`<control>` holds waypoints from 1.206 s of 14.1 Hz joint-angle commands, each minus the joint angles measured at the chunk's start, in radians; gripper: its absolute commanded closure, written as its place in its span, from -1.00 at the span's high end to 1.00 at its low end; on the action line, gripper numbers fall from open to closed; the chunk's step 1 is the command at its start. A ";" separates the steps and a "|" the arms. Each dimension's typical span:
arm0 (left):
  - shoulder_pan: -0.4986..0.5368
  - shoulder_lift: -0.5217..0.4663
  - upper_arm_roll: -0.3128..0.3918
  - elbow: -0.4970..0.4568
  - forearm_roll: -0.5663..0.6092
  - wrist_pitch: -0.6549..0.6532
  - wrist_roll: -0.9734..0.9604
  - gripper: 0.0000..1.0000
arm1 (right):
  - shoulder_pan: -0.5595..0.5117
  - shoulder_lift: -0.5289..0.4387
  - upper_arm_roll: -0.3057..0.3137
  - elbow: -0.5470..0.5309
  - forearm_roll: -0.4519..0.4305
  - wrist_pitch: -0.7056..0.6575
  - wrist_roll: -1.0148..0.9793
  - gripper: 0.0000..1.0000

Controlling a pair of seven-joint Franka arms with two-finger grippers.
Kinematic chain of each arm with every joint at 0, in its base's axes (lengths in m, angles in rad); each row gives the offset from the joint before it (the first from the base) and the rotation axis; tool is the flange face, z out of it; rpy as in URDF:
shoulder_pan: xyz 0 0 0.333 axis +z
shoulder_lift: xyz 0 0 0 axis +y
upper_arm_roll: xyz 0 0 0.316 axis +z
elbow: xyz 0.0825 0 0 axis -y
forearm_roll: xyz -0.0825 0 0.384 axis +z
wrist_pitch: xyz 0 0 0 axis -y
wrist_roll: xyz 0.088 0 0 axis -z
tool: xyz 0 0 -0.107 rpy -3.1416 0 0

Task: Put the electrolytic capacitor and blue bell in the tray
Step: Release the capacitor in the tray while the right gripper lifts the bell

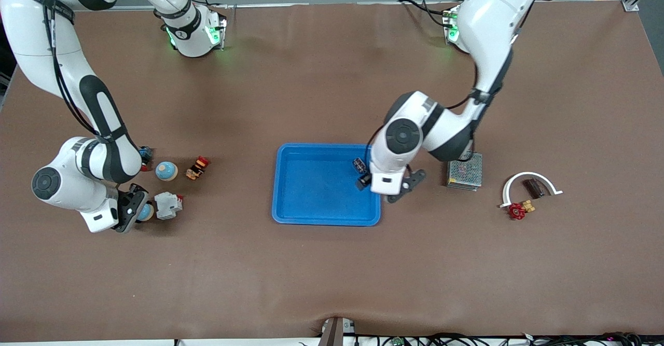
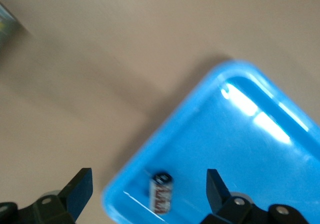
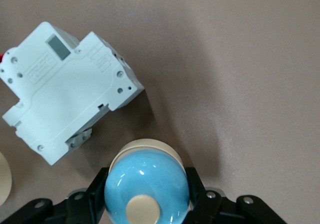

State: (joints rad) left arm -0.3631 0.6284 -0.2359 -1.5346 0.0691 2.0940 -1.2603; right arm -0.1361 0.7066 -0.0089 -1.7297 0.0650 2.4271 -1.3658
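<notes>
Capacitor (image 2: 161,193) lying on its side in tray (image 1: 321,211), under wide-spread left gripper (image 2: 150,191); right gripper (image 3: 146,194) clamping upright bell (image 3: 146,186) beside breaker (image 3: 65,91).

Brown table (image 1: 321,273) as landmark. Toward the right arm's end: white breaker module (image 1: 168,205), second blue-domed bell (image 1: 166,170), small red-orange part (image 1: 198,167) just beside that bell. Toward the left arm's end: grey mesh box (image 1: 465,170), white curved bracket (image 1: 530,181) around a dark block (image 1: 533,187), red-yellow part (image 1: 520,209) near one end of the bracket.
</notes>
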 commanded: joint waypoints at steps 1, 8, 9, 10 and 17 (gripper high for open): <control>0.087 -0.068 -0.003 -0.035 0.023 -0.084 0.071 1.00 | -0.007 -0.009 0.017 0.056 0.019 -0.055 -0.007 -0.10; 0.292 -0.133 0.000 -0.125 0.028 -0.123 0.323 1.00 | 0.012 -0.027 0.018 0.288 0.025 -0.339 0.133 -0.15; 0.312 -0.138 -0.002 -0.137 0.075 -0.123 0.340 1.00 | 0.030 -0.050 0.018 0.288 0.029 -0.361 0.208 -0.15; 0.329 -0.141 -0.005 -0.153 0.124 -0.123 0.347 1.00 | 0.045 -0.077 0.017 0.288 0.029 -0.390 0.274 -0.15; 0.470 -0.138 -0.006 -0.197 0.164 -0.120 0.485 0.87 | 0.185 -0.194 0.020 0.286 0.036 -0.536 0.779 -0.15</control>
State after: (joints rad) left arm 0.0545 0.5253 -0.2310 -1.6912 0.2148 1.9759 -0.8187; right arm 0.0087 0.5446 0.0158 -1.4247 0.0917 1.9119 -0.7083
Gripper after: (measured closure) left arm 0.022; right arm 0.344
